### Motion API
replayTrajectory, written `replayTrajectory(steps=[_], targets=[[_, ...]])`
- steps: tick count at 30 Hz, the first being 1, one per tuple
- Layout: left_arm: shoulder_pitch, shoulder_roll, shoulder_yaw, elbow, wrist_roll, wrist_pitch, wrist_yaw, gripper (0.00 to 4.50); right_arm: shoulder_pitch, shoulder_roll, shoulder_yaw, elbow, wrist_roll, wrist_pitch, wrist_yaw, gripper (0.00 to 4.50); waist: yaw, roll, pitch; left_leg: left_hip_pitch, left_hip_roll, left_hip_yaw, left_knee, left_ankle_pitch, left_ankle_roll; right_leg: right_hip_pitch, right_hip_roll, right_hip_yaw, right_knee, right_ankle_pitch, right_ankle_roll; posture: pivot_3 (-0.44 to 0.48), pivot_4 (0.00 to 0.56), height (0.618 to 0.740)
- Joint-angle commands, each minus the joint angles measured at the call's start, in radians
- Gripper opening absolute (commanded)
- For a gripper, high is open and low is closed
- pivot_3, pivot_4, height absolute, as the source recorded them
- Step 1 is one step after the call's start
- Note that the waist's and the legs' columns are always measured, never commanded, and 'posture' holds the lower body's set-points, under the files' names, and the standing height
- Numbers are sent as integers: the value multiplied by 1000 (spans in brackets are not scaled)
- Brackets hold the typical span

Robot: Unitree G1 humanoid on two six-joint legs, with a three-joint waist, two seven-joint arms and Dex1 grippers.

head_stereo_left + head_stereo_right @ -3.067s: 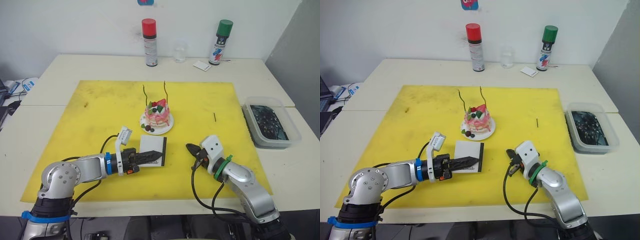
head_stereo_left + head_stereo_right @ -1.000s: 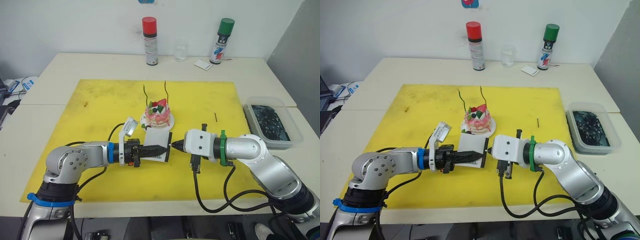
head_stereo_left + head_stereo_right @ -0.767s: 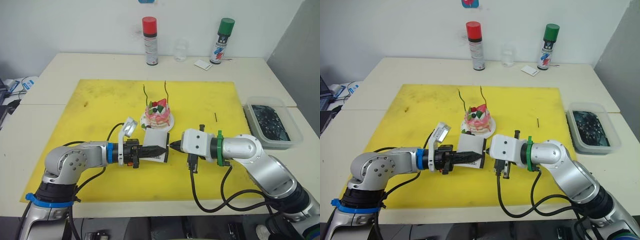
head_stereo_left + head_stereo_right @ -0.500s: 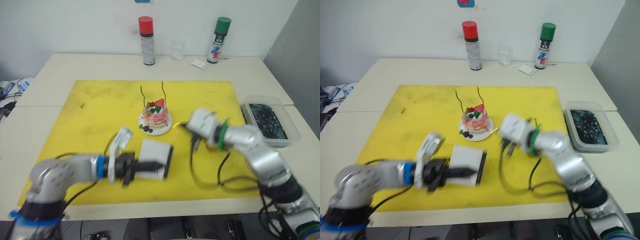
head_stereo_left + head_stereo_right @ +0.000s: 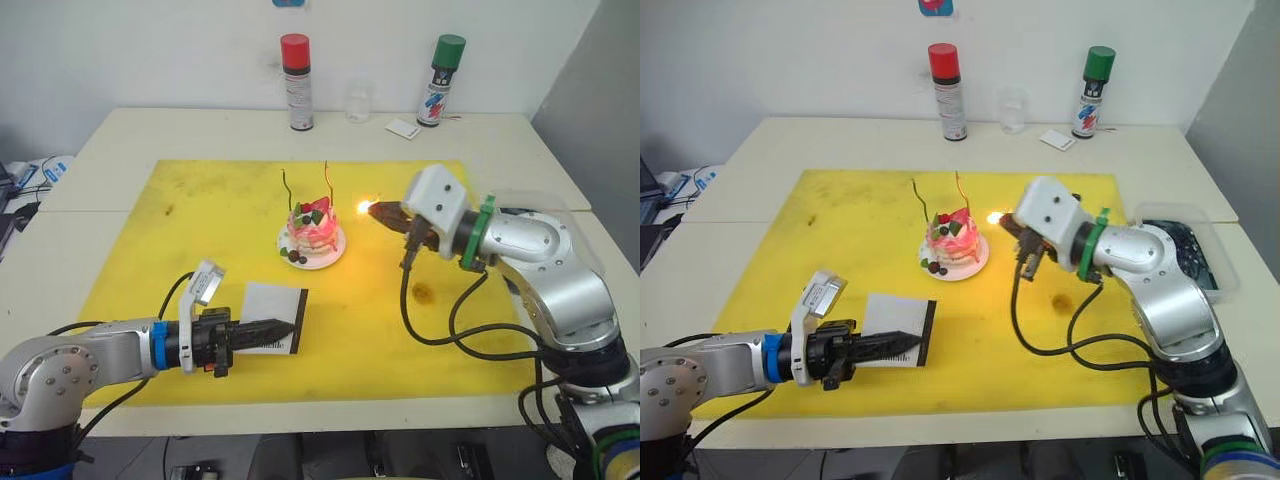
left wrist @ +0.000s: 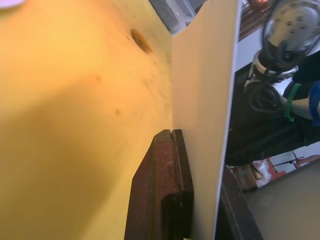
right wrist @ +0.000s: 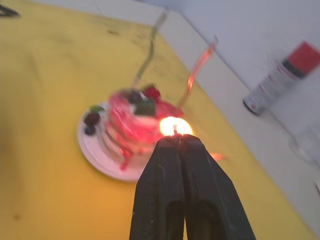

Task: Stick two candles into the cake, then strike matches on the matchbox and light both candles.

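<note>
Cream table (image 5: 120, 140) in front of you, seam between two tops. Yellow mat (image 5: 200, 215) covers its middle. On mat: cake (image 5: 313, 232) on white plate, dark stain (image 5: 421, 292) right of it. Along far edge on bare table: red-capped spray can (image 5: 297, 68), clear glass (image 5: 357, 102), white card (image 5: 403, 128), green-capped spray can (image 5: 438, 68). At your right, clear plastic tub (image 5: 1205, 258) just off mat.

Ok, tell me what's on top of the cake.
Two thin wavy candles stand upright in the cake, beside a red strawberry and green bits. Neither wick looks lit yet. How deep the candles are pushed in is hidden.
</note>
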Motion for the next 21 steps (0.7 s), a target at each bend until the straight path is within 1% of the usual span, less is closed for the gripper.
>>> replayTrajectory(steps=[1,4,6,11,21], targets=[[-25,13,-19,8,24,-18,-31,0,-85,52,54,-12,34,23,17,30,0,0,0,0,0,0,0,0,0,0,0,0,0,0,0,0,150,740],[-40,11,-33,18,44,-25,-43,0,-141,107,103,80,-2,-19,-7,30,1,0,0,0,0,0,0,0,0,0,0,-1,0,0,-1,0,150,740],[-53,0,-39,20,50,-30,-39,0,-202,161,133,189,-52,-78,-46,30,1,0,0,0,-1,0,0,0,0,0,0,0,0,0,-1,0,150,740],[-55,-14,-44,10,52,-32,-30,0,-281,223,154,356,-131,-200,-83,30,2,0,0,0,-1,1,0,0,0,0,0,0,0,3,-5,0,150,740],[-47,-30,-43,1,54,-37,-18,0,-298,275,174,481,-214,-358,-85,30,2,0,0,-1,0,0,-1,0,0,-2,0,-1,1,3,-5,0,150,740]])
